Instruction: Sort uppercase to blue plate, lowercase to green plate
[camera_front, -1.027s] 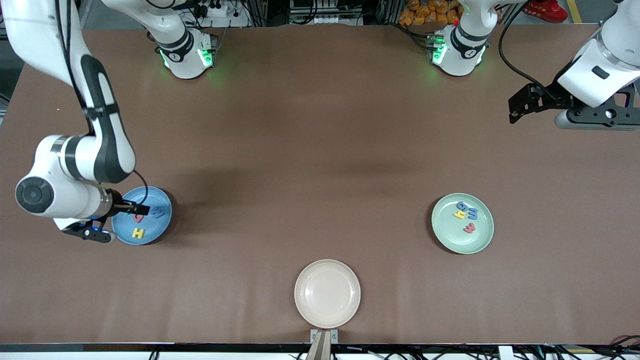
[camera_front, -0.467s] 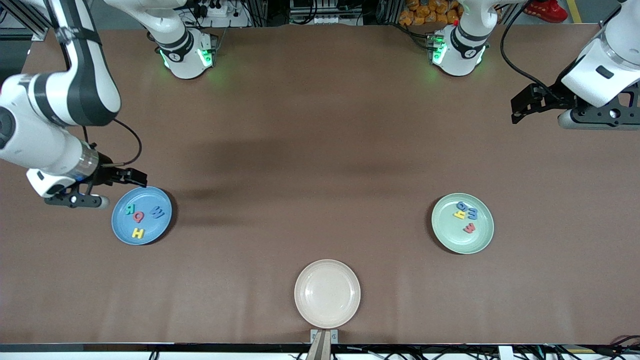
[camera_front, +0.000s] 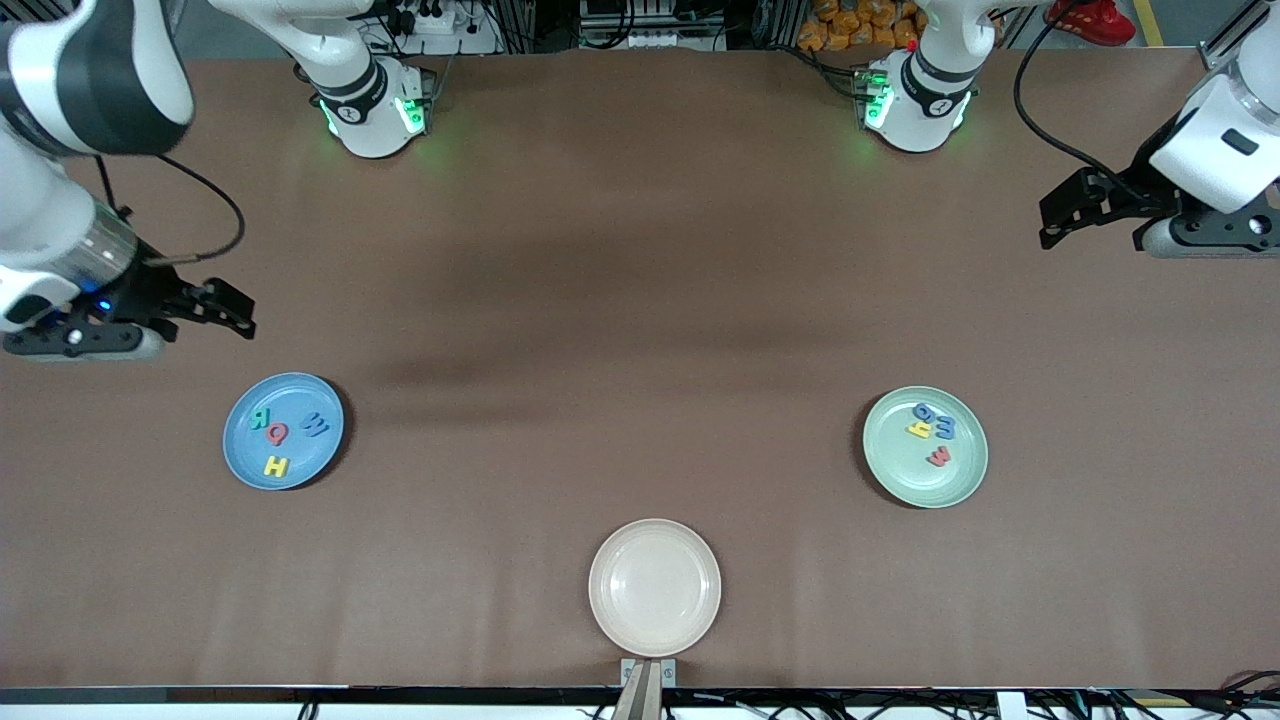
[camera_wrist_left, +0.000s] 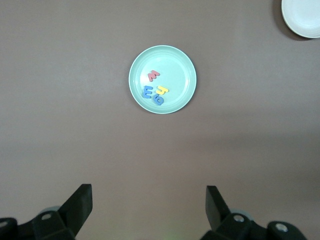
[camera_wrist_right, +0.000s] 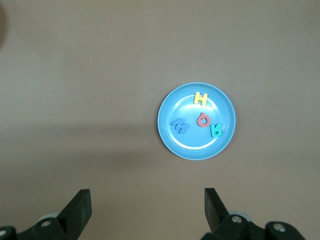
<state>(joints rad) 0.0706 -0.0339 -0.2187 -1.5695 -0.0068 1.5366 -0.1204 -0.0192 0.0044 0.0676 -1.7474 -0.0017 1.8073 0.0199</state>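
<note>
brown worktop (camera_front: 640, 300) with three plates
blue plate (camera_front: 240, 455), green plate (camera_front: 960, 480) and beige plate (camera_front: 655, 590) lie well apart.

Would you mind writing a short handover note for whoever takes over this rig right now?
Right tool: open, empty, up over bare table near the blue plate.
Left tool: open, empty, up over the table's left-arm end.
Blue plate holds H, Q, R, W.
Green plate holds h, m, w and a rounded blue letter.
Beige plate holds nothing.
Done: all eight letters sorted.
Left: nothing on the table to sort.
</note>
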